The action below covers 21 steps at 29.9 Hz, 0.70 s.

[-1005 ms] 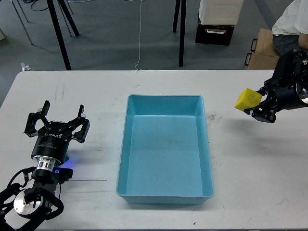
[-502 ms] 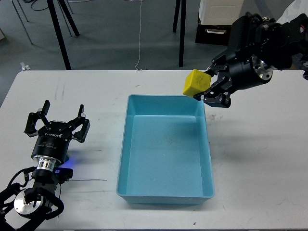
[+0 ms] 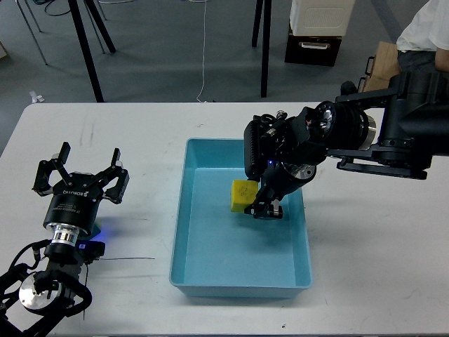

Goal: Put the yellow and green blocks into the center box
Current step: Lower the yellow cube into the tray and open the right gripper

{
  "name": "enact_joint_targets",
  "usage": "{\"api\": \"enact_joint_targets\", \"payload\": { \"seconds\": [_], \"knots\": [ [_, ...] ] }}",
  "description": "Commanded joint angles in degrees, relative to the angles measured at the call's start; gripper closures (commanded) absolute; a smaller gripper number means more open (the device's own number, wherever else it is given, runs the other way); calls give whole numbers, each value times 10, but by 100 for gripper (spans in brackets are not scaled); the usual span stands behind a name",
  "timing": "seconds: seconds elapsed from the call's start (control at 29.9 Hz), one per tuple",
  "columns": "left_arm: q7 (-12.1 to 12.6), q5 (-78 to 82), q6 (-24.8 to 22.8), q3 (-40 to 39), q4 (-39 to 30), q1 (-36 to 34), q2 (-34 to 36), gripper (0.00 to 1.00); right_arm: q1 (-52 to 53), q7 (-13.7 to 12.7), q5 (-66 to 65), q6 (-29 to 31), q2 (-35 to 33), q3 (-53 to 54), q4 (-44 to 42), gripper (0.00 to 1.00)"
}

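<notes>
A light blue box (image 3: pixel 302 261) sits in the middle of the white table. My right gripper (image 3: pixel 257 203) reaches in from the right and is shut on a yellow block (image 3: pixel 242 195), holding it inside the box, low over its floor. My left gripper (image 3: pixel 81 170) is open and empty over the table's left side, well apart from the box. A bit of the green block shows behind the left gripper's wrist.
The white table (image 3: pixel 365 253) runs to the right and front of the box. Beyond the far edge are black tripod legs (image 3: pixel 85 49), a black case (image 3: pixel 313 49) and a cardboard box (image 3: pixel 382 70). A thin wire (image 3: pixel 130 262) lies left of the box.
My right arm swung left and down, carrying the yellow block from above the table's right side, over the box's far right corner, down into the box. The left gripper barely shifted.
</notes>
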Motion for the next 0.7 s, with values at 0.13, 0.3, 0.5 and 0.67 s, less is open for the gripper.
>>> {"api": "enact_joint_targets", "payload": {
  "seconds": [0.13,0.3,0.5,0.67],
  "knots": [
    [0,0,0,0,0,1,0,0,-7,0,5,0,12,0,-24,34],
    [0,0,0,0,0,1,0,0,-9,0,10,0,6,1,-26,5],
    [0,0,0,1,0,0,0,0,-5,0,62,-3,-5,4,-24,4],
    [0,1,0,1,0,-4,7,0,3,0,84,-8,-43,45,-25,2]
  ]
}}
